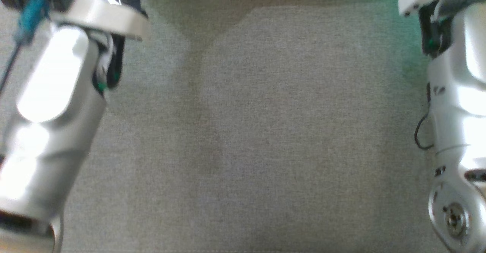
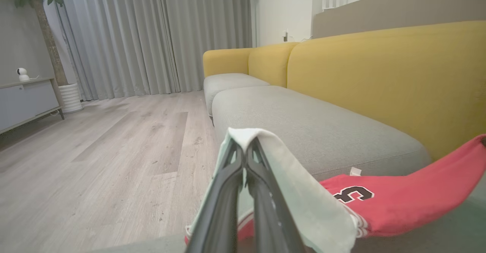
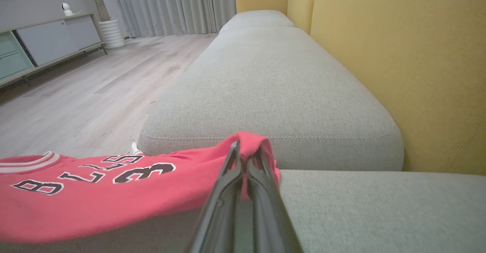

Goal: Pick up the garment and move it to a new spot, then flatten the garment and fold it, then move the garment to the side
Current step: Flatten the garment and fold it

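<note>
Garment point(image 2: 398, 203) in red, printed with black-and-white numbers, is held between both pincers over a grey sofa seat point(image 2: 303, 124); whether it rests on the cushion cannot be told. In the left wrist view, wooden floor point(image 2: 114, 150) lies at the left. At the middle, the left pincer point(image 2: 245, 145) has its two dark fingers pressed together on a pale fold at one edge of the garment, which drapes over the tips. Yellow backrests point(image 2: 379, 78) rise at the right. In the right wrist view, the red cloth spreads at the left, numbers facing up, and the right pincer point(image 3: 246, 150) is pinched closed on its red corner. From the head camera, the pale left forearm point(image 1: 49, 112) and right forearm point(image 1: 459, 93) flank grey cushion fabric point(image 1: 265, 131).
</note>
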